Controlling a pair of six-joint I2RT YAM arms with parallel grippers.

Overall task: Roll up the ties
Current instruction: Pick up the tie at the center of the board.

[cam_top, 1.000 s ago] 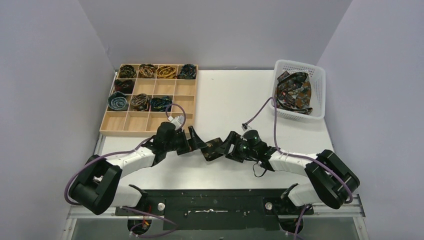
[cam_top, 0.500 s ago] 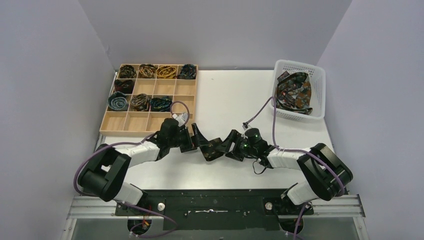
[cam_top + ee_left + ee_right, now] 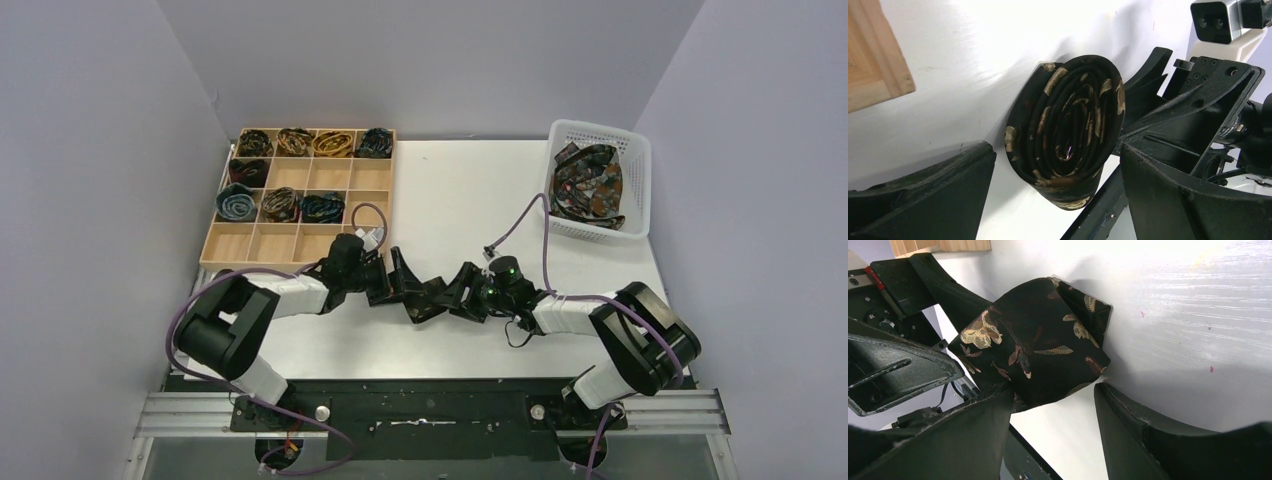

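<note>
White table [image 3: 450, 190] filled the top view, with a wooden tray [image 3: 226, 246] of coiled ties [image 3: 281, 204] at far left and a basket [image 3: 600, 127] of heaped ones at far right. Near the middle, the left gripper [image 3: 400, 285] and right gripper [image 3: 458, 297] met at a rolled tie [image 3: 428, 298]. From the left wrist, that coil stood on edge between spread fingers [image 3: 923, 195], close to one tip. From the right wrist, the fingers [image 3: 1168, 440] were spread too, with the tie's lower corner between them.
</note>
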